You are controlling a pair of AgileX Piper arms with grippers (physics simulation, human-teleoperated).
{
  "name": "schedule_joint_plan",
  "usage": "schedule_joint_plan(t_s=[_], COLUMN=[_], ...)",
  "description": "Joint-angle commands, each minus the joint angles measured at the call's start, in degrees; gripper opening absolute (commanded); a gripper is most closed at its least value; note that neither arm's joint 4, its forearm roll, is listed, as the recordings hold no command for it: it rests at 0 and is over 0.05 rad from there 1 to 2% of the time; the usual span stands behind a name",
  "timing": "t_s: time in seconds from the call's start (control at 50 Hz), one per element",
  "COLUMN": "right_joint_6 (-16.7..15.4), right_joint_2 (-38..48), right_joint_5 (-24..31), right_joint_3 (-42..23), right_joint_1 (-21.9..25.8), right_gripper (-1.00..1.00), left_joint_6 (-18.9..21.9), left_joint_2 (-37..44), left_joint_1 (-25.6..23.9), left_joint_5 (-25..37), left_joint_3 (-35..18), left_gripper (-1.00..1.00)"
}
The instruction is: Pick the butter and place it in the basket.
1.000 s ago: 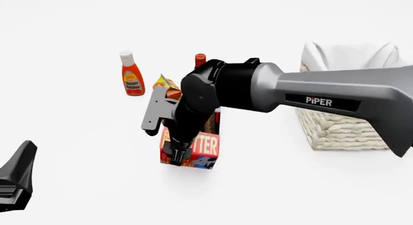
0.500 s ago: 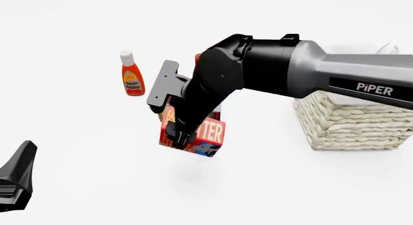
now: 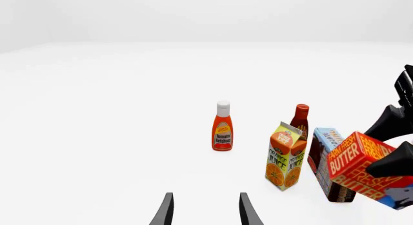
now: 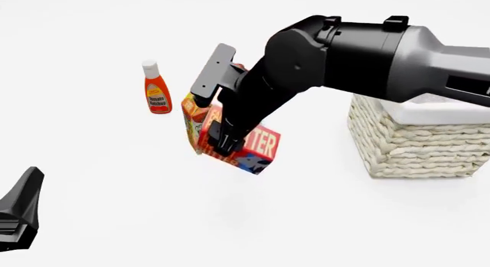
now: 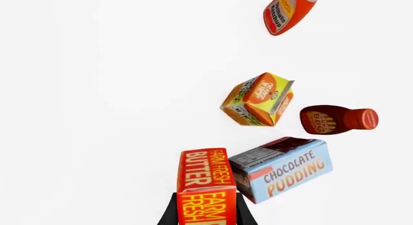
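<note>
Right tool clamped on butter; box held tilted, clear of worktop, in front of juice carton. Right wrist view: fingers pressed on both sides of butter; pudding box just beside. Basket stood well apart, on right, partly behind arm. Ketchup upright at far left of group. Left tool released, fingers apart, nothing between; low at left in front view.

One butter, one basket, two sauce bottles (ketchup, darker one), two cartons.
</note>
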Motion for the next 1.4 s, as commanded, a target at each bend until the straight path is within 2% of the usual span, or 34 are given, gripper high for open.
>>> schedule_joint_plan(t_s=[0.02,0.5,0.64,1.02,1.4], right_joint_6=[2.46,5.06,7.66,8.55,11.36], right_joint_2=[-2.51,-7.47,-9.0,-13.58,-16.9], right_joint_5=[-0.76,-4.33,-5.87,-9.63,-13.96], right_joint_3=[-0.52,-0.11,0.74,3.33,6.18], right_joint_1=[-1.82,-6.45,-6.99,-10.64,-13.24], right_gripper=[-1.0,-1.0,-1.0,-1.0,-1.0], left_joint_6=[0.0,0.0,0.0,0.0,0.0], left_joint_2=[0.0,0.0,0.0,0.0,0.0], left_joint_1=[0.0,0.0,0.0,0.0,0.0], left_joint_5=[0.0,0.0,0.0,0.0,0.0], left_joint_3=[0.0,0.0,0.0,0.0,0.0], left_gripper=[1.0,1.0,1.0,1.0,1.0])
